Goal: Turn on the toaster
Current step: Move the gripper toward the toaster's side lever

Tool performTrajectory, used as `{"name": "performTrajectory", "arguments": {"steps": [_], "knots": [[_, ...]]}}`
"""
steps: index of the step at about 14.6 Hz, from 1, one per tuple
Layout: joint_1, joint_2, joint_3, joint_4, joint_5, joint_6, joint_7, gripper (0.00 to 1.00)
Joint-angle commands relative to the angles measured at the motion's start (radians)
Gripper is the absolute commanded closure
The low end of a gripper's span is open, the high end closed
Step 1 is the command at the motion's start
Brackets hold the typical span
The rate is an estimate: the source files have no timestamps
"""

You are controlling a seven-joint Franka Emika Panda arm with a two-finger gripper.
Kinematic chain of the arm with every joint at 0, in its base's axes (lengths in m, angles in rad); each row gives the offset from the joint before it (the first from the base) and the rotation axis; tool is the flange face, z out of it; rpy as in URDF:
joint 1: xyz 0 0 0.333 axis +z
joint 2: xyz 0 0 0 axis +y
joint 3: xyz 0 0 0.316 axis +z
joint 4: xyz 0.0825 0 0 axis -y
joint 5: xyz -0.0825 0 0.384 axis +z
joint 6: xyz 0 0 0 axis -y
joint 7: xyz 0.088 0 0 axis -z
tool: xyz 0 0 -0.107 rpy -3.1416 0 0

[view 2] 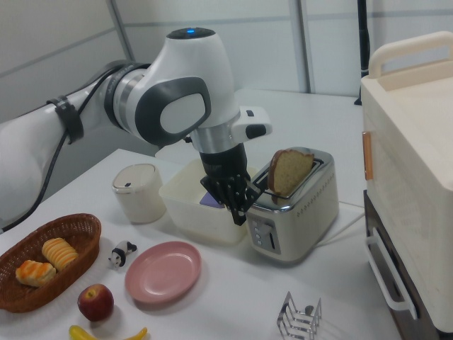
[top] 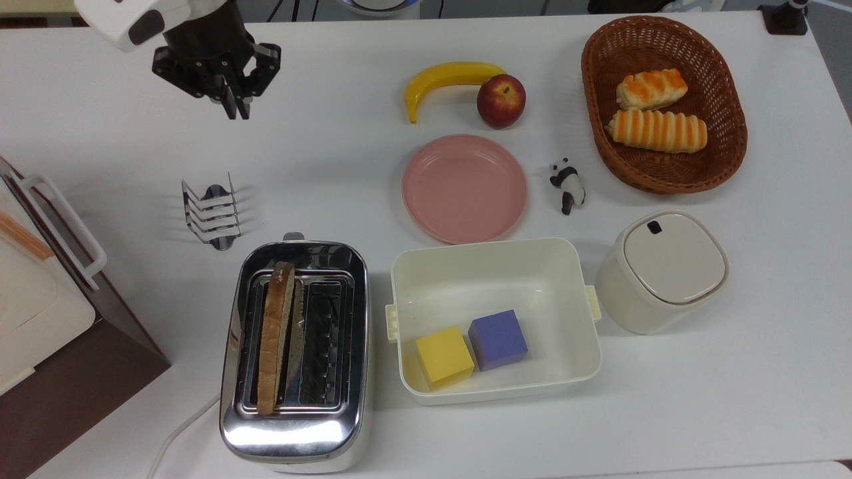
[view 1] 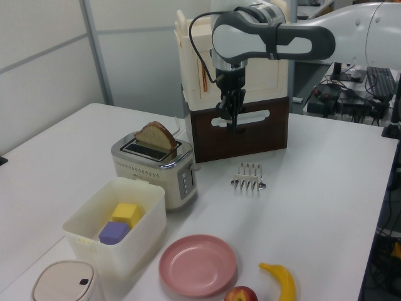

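The chrome toaster (top: pixel 293 436) stands near the table's front edge in the top view, left of centre, with a slice of bread (top: pixel 273 336) upright in its left slot. Its small grey lever (top: pixel 293 236) sticks out at the end facing the far side. The toaster (view 1: pixel 156 172) also appears in the left view and again as the toaster (view 2: pixel 301 212) in the right view. My gripper (top: pixel 234 108) hangs shut and holding nothing above the table's far left part, well beyond the lever. It points downward, seen as the gripper (view 1: pixel 236 124) and the gripper (view 2: pixel 239 212).
A wire toast rack (top: pixel 212 211) sits between gripper and toaster. A white box appliance (top: pixel 40 293) on a brown base is at the top view's left. A white bin (top: pixel 492 247), pink plate (top: pixel 464 188), banana (top: pixel 446 78), apple (top: pixel 500 100), basket (top: pixel 729 143) and canister (top: pixel 665 269) lie rightward.
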Motion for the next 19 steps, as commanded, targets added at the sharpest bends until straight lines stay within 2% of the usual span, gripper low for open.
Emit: {"name": "performTrajectory", "arguments": {"steps": [1,4,10,19], "knots": [[0.007,0.007,-0.007,-0.013,-0.003,-0.003,0.014,1.00],[0.006,0.041,-0.007,-0.005,0.021,0.009,0.014,1.00],[0.006,0.072,-0.007,-0.010,0.086,0.136,0.014,1.00],[0.015,0.150,0.003,-0.011,0.106,0.274,0.009,1.00]]}}
